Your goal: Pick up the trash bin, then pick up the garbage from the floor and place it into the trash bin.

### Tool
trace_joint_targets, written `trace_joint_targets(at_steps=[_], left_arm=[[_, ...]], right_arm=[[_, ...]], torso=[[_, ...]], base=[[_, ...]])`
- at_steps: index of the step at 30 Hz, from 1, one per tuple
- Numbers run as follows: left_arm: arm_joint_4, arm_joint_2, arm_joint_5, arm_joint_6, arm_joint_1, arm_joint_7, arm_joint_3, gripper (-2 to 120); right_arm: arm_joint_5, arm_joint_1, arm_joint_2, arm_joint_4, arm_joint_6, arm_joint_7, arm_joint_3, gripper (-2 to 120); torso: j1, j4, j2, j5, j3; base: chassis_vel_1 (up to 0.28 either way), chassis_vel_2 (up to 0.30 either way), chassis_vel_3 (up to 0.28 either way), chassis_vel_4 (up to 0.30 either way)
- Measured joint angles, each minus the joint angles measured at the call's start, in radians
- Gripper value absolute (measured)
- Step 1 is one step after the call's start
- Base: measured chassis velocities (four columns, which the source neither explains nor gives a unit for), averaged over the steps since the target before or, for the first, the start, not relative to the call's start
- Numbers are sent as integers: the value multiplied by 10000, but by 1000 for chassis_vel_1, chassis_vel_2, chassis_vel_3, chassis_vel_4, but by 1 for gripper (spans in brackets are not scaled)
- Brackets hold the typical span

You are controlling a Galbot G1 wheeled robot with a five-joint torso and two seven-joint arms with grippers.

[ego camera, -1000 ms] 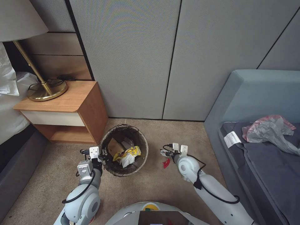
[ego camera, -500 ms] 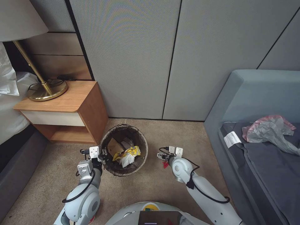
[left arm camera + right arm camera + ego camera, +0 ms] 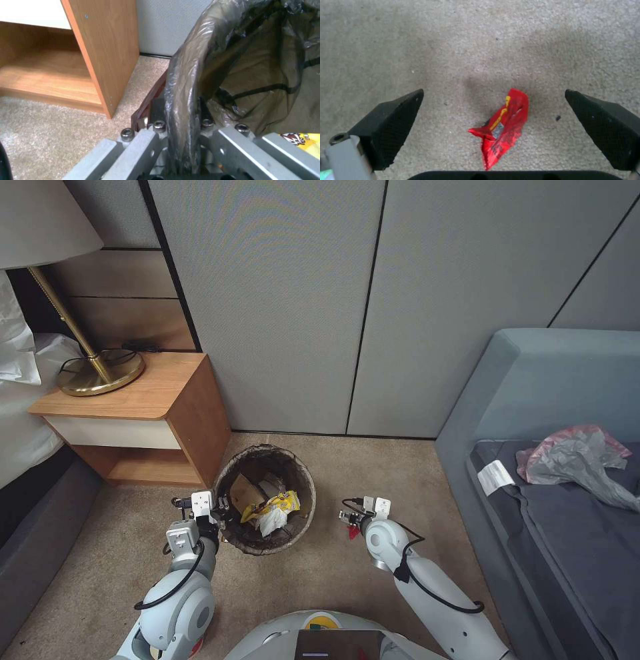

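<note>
**Carpet pickup: wrapper between spread fingers**

Beige carpet (image 3: 333, 573) beside the nightstand (image 3: 133, 410). Left gripper (image 3: 180, 140) is clamped on the bin (image 3: 265, 500) rim and liner. Right gripper (image 3: 493, 120), spread wide, straddles the red wrapper (image 3: 502, 122), lying right of the bin. You should expect thin, light, crinkly foil; pinch its raised middle fold.

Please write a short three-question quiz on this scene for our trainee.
1. True or false: the left pincer is shut on the trash bin at its lined rim.
2. What lies on the carpet between the fingers of the open right pincer?
3. The nightstand stands on which side of the bin: A) robot's left, B) robot's right?

Key: 1. True. 2. A crumpled red wrapper. 3. A.
</note>
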Motion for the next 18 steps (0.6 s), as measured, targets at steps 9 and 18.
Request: trace_joint_targets(at_steps=[9,18], left_arm=[[-13,22,-4,7,26,-10,15,0],[-63,40,-10,7,61,-16,-6,0]], right_arm=[[-86,-86,88,-35,-51,251,-8,100],[-137,-55,271,-319,-106,328,-33,99]], torso=[[0,0,0,0,0],[0,0,0,1,0]], base=[[0,0,0,0],[0,0,0,0]])
